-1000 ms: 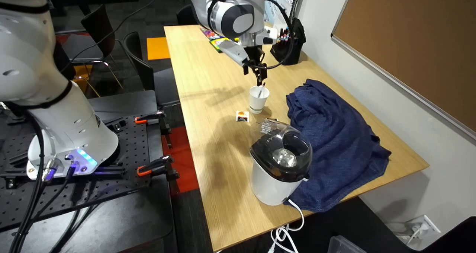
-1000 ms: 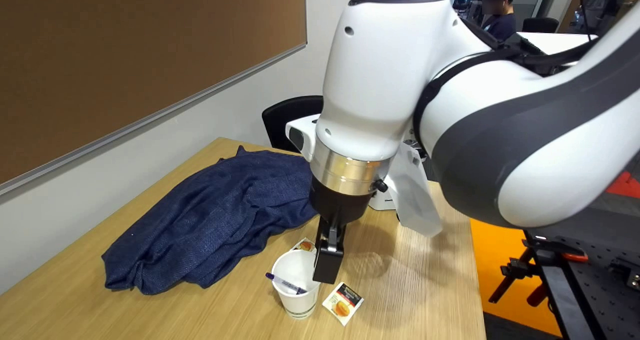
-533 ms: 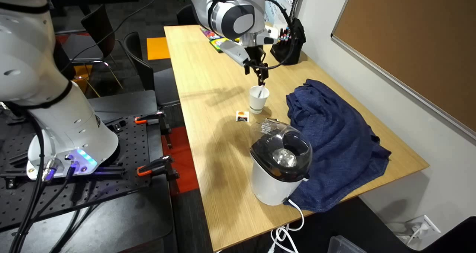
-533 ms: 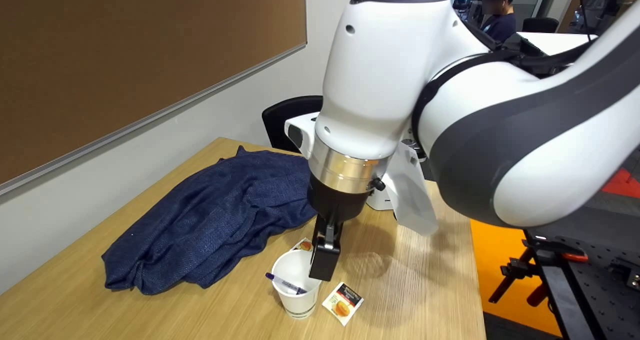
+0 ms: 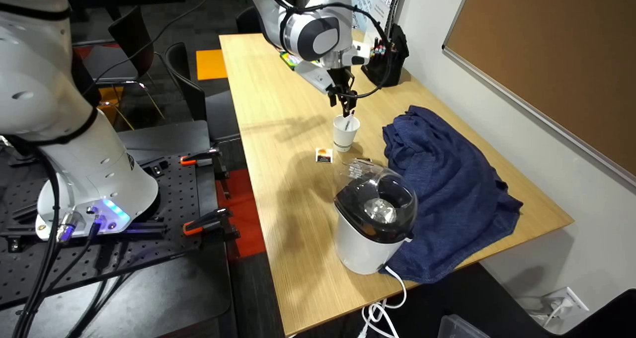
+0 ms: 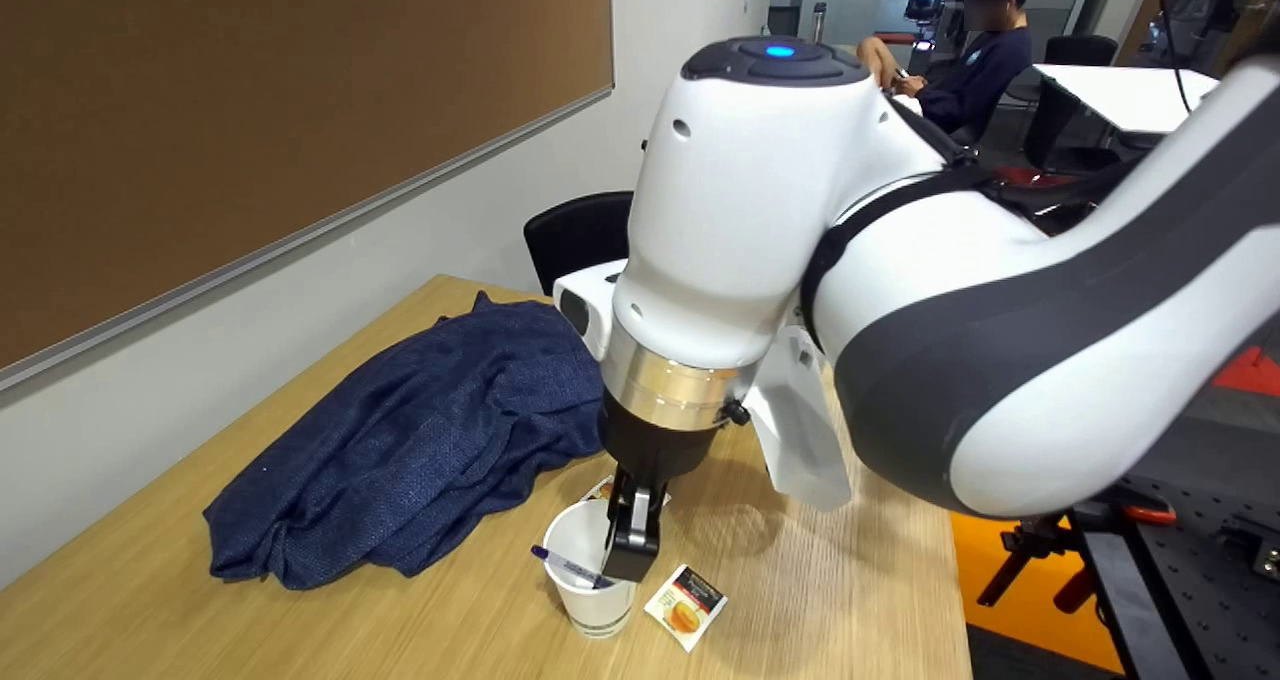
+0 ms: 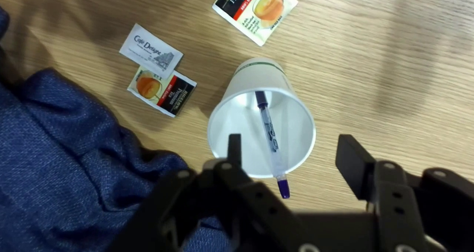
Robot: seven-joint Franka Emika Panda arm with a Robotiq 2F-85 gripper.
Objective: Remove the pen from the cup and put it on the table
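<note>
1 pen (image 7: pixel 273 142) in wht cup (image 7: pixel 242 128), pincer (image 7: pixel 291 155) abv, spread

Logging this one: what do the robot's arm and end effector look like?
The arm is smooth white with dark grey panels, a shiny metal ring, a blue light and an external black cable. The end effector is black, with two blocky fingers.
</note>
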